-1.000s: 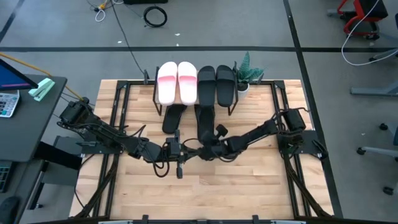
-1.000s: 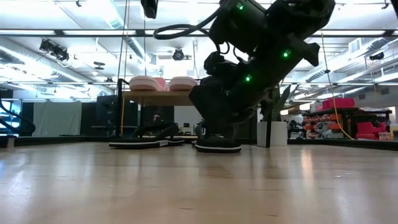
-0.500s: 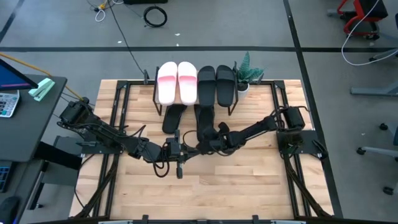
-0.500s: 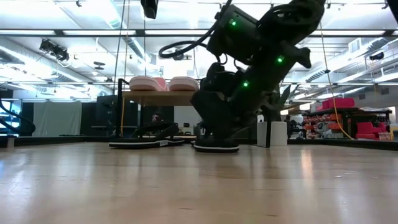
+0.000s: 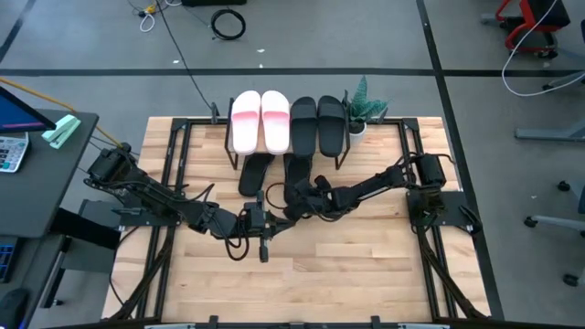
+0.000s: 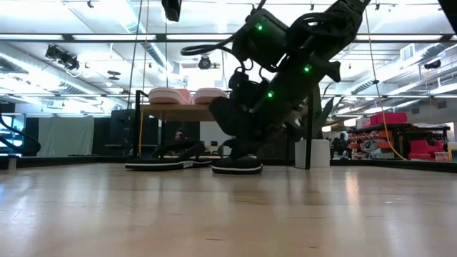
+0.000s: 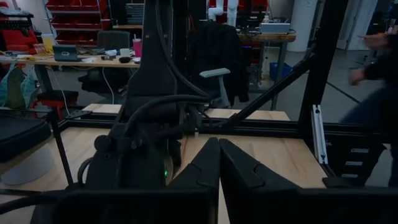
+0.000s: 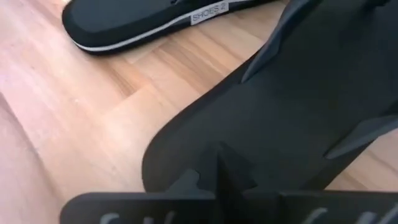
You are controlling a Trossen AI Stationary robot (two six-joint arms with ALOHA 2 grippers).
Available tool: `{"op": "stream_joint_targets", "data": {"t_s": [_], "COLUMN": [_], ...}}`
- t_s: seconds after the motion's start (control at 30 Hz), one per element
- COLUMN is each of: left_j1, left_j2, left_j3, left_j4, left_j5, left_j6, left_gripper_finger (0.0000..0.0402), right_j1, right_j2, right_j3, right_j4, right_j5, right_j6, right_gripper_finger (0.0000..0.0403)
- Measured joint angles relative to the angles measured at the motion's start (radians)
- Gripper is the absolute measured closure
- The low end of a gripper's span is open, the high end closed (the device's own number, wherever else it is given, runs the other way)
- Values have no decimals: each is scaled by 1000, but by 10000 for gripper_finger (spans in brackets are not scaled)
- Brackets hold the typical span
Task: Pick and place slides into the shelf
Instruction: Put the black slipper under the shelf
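On the shelf (image 6: 178, 112) at the far middle lie two pale pink slides (image 5: 260, 121) and two black slides (image 5: 317, 123). Two more black slides lie flat on the table in front of it: one on the left (image 5: 256, 172) (image 8: 143, 25) and one on the right (image 5: 299, 172) (image 6: 237, 165). My right gripper (image 5: 297, 203) (image 8: 216, 177) is shut, at the near heel end of the right-hand slide. My left gripper (image 5: 274, 222) (image 7: 219, 162) is shut and waits just near of it, touching nothing. My right gripper rests its shut fingertips (image 8: 186, 182) on the heel end (image 8: 186, 149) of the black slide's footbed. It comes slanting down from the table's right and near side. The slide lies flat with its sole on the table.
A small plant in a white pot (image 5: 361, 114) (image 6: 310, 153) stands beside the shelf's right end. Black frame rails (image 5: 174, 155) run along the table's left and right sides. Bare wood (image 5: 302, 283) stretches toward the near edge.
My right gripper has moved a little toward the far edge, staying low over the right-hand black slide. That slide has slid a short way left along the table.
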Motion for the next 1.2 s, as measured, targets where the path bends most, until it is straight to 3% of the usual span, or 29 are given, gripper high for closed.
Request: {"op": "stream_joint_targets", "data": {"t_s": [0.37,0.6,0.97,1.2], "left_j1": [3,25,40,39], "left_j2": [0,0,0,0], "left_j3": [-1,-1,-1,-1], "left_j4": [2,-7,-19,-18], "left_j5": [0,0,0,0], "left_j6": [0,-1,-7,8], "left_gripper_finger": [389,393,388,395], "right_j1": [-59,-56,-58,6], "right_j2": [75,76,77,25], "right_j3": [3,0,0,-7], "right_j4": [60,140,162,132], "right_j5": [-10,-26,-70,9], "right_j6": [-76,-221,-314,-362], "right_gripper_finger": [403,403,403,402]}}
